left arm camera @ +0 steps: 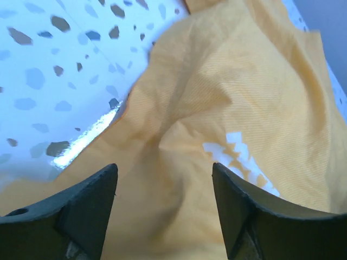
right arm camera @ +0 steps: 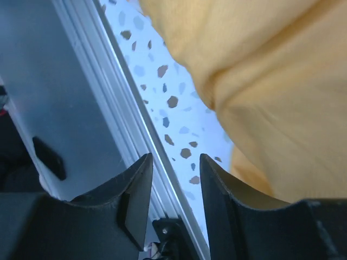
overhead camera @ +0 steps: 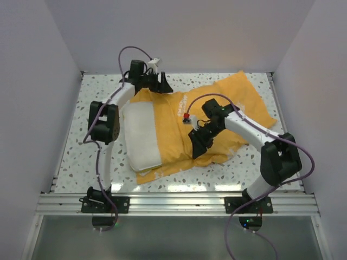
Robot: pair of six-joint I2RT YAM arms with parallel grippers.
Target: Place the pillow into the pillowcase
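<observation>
Top external view has the pillow [overhead camera: 142, 132] at centre left, partly inside the pillowcase [overhead camera: 246, 97] that spreads to the upper right, while the left gripper [left arm camera: 162, 173] hangs with fingers wide, empty, over its cloth, and the right gripper [right arm camera: 176, 162], fingers narrowly parted on nothing, has that cloth at upper right.

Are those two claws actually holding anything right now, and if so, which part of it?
Nothing is held. The left gripper is open over the orange pillowcase. The right gripper is open too, with only the table showing in its gap.
</observation>
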